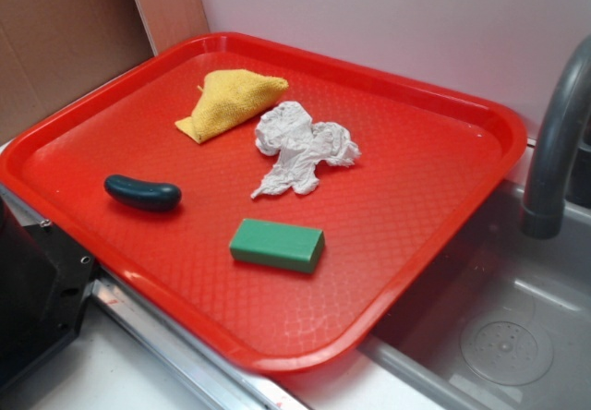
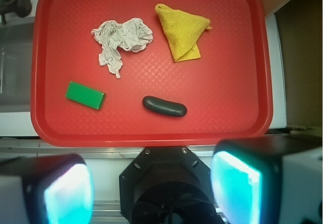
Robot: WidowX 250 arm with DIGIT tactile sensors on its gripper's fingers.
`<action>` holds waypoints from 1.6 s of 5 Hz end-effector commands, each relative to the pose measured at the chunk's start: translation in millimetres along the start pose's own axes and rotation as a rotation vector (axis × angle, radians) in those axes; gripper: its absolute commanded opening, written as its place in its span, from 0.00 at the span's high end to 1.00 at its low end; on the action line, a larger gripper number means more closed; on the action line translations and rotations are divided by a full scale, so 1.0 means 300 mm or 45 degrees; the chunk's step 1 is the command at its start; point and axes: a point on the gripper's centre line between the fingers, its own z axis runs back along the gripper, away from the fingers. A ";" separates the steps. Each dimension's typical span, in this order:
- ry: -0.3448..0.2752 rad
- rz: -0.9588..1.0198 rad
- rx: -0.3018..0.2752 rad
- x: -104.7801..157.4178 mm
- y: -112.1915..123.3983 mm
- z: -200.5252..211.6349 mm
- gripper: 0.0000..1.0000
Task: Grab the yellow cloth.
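Note:
The yellow cloth [image 1: 231, 102] is a mustard, roughly triangular folded terry piece lying at the far left part of the red tray [image 1: 434, 198]. In the wrist view the cloth [image 2: 181, 30] lies at the upper middle right of the tray [image 2: 242, 82]. My gripper [image 2: 151, 183] is open and empty, high above the tray's near edge, well back from the cloth. Its two fingers [image 2: 237, 183] show at the bottom of the wrist view with a wide gap between them. The gripper does not show in the exterior view.
A crumpled white tissue [image 1: 300, 147] lies right beside the cloth. A green block [image 1: 277, 245] and a dark oblong object [image 1: 142, 192] lie nearer the tray's front. A grey faucet [image 1: 559, 142] and sink [image 1: 499, 336] are at the right. The robot base [image 1: 32, 299] is at the lower left.

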 end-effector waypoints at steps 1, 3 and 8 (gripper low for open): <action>0.000 0.000 0.000 0.000 0.000 0.000 0.00; -0.067 -0.070 0.000 0.008 0.043 -0.027 0.00; -0.282 -0.432 0.100 0.298 0.206 -0.405 0.00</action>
